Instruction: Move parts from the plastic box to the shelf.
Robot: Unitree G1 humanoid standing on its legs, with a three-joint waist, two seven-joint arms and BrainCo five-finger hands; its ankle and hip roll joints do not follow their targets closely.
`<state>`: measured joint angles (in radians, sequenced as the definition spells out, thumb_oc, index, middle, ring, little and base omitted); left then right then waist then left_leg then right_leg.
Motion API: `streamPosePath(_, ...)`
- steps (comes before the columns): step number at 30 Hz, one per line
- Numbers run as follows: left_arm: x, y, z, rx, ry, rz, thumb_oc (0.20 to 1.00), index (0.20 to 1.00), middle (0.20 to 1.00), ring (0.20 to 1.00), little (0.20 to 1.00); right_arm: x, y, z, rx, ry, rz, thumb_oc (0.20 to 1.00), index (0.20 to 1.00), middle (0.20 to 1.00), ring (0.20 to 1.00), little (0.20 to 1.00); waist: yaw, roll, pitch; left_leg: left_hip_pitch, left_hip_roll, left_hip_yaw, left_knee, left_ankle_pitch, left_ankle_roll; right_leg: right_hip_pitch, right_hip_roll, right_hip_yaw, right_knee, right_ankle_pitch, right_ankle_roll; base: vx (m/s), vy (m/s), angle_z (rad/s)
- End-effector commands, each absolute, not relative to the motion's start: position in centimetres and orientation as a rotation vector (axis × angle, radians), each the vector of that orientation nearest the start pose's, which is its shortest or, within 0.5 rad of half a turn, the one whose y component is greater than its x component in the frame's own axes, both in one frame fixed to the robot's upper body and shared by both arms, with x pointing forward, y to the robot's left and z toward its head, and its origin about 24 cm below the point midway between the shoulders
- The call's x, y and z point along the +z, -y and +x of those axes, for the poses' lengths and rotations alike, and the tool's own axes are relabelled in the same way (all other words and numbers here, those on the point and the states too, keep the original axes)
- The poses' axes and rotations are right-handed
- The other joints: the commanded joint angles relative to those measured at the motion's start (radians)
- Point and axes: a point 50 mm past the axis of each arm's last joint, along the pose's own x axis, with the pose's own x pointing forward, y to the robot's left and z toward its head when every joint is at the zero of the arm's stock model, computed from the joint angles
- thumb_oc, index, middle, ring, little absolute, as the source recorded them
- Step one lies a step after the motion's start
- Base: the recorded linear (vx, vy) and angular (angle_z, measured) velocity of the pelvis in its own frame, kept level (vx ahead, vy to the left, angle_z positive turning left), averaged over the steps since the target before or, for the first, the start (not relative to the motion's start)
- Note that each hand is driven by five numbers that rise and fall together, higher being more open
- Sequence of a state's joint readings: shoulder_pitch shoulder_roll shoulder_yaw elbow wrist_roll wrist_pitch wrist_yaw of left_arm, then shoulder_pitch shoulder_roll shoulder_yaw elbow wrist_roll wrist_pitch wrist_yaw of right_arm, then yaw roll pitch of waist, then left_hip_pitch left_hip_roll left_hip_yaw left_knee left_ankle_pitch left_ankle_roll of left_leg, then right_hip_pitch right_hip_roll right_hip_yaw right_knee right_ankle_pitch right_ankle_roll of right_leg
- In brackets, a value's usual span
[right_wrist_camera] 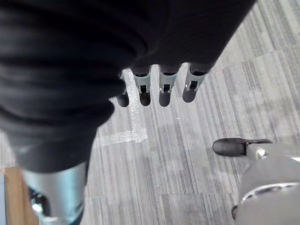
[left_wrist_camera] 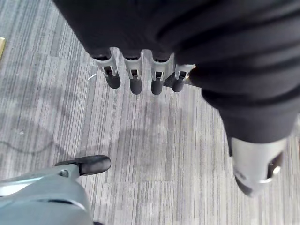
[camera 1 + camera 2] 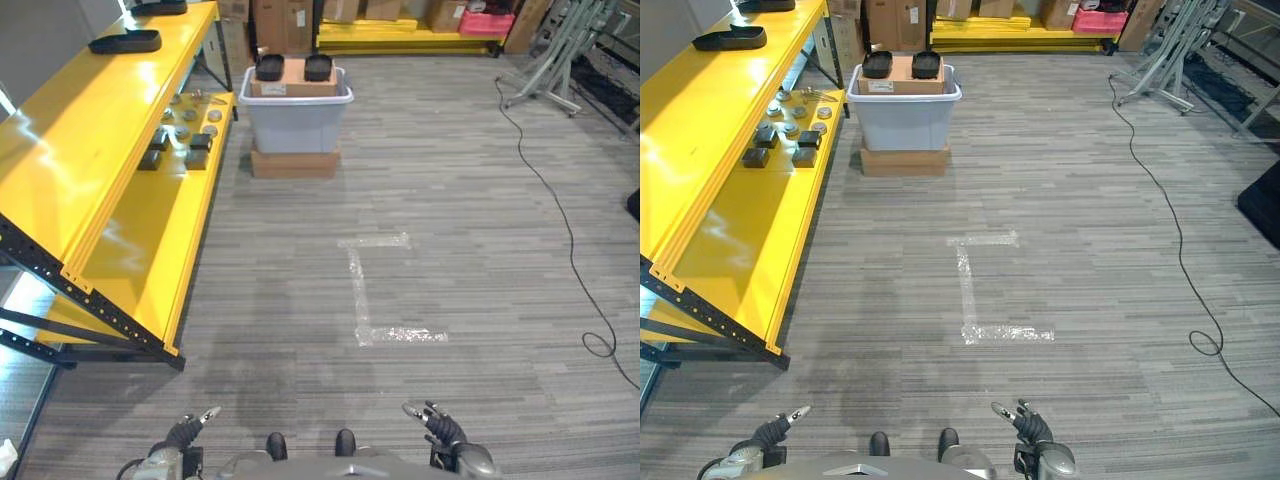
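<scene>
A grey plastic box [image 3: 295,120] stands on a flat cardboard box far ahead on the carpet, with a cardboard box and two black parts [image 3: 270,67] on top of it. The yellow shelf [image 3: 95,150] runs along the left, its lower level carrying several small dark and round parts [image 3: 185,140] and its upper level a black tray [image 3: 125,42]. My left hand [image 3: 185,432] hangs low at the near left, fingers straight and empty. Low at the near right my right hand [image 3: 440,425] is also open and empty. Both are far from the box.
White tape [image 3: 372,290] marks a squared C on the grey carpet between me and the box. A black cable [image 3: 560,220] trails along the right side. Cardboard boxes and a yellow rack stand at the far wall, and a metal frame [image 3: 560,50] at the far right.
</scene>
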<state>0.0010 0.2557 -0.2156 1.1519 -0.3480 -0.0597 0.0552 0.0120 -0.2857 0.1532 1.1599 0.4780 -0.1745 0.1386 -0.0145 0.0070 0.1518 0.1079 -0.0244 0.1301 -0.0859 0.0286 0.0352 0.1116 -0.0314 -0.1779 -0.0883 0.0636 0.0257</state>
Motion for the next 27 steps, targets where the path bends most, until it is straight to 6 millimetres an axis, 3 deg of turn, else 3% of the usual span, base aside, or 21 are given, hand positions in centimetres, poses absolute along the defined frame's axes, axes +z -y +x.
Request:
streamPosePath(1, -14.5, -23.4, 13.6, 0.185, -0.982, 0.146, 1.000, 1.000, 1.000, 1.000, 1.000, -14.3, 24.3, 12.4, -0.141, -0.919, 0.204, 1.000, 1.000, 1.000, 1.000, 1.000, 0.011, -0.007, -0.003, 0.035, 0.007, 0.042, -0.001, -0.100, -0.002, 0.034, -0.047, -0.038, 0.036, -0.101, 0.066, 0.04, 0.016, 0.09)
streamPosePath(7, -13.8, -23.4, 14.8, 0.212, -0.898, 0.114, 1.000, 1.000, 1.000, 1.000, 1.000, -13.7, 24.2, 13.5, -0.152, -0.834, 0.193, 1.000, 1.000, 1.000, 1.000, 1.000, 0.015, -0.019, -0.005, 0.038, 0.005, 0.040, -0.001, -0.104, 0.004, 0.032, -0.048, -0.035, 0.047, -0.102, 0.068, 0.03, 0.034, 0.03)
streamPosePath(20, -13.8, -23.7, 14.4, 0.228, -0.884, 0.085, 1.000, 1.000, 1.000, 1.000, 1.000, -13.4, 24.1, 14.0, -0.129, -0.799, 0.133, 1.000, 1.000, 1.000, 1.000, 1.000, 0.005, -0.025, 0.016, 0.051, -0.006, 0.057, -0.001, -0.117, 0.030, -0.002, -0.072, -0.011, 0.106, -0.094, 0.093, 0.03, 0.079, -0.03)
streamPosePath(26, -13.9, -23.8, 14.2, 0.221, -0.900, 0.107, 1.000, 1.000, 1.000, 1.000, 1.000, -13.2, 23.5, 14.4, -0.111, -0.749, 0.118, 1.000, 1.000, 1.000, 1.000, 1.000, 0.001, -0.026, 0.034, 0.038, -0.001, 0.071, 0.002, -0.118, 0.050, -0.050, -0.072, 0.006, 0.200, -0.099, 0.104, 0.02, 0.071, -0.07)
streamPosePath(27, -13.9, -24.1, 14.0, 0.228, -0.909, 0.111, 1.000, 1.000, 1.000, 1.000, 1.000, -13.1, 23.2, 14.8, -0.102, -0.733, 0.122, 1.000, 1.000, 1.000, 1.000, 1.000, -0.005, -0.028, 0.048, 0.037, 0.000, 0.078, 0.007, -0.122, 0.060, -0.096, -0.083, 0.006, 0.275, -0.062, 0.123, -0.02, 0.041, -0.12)
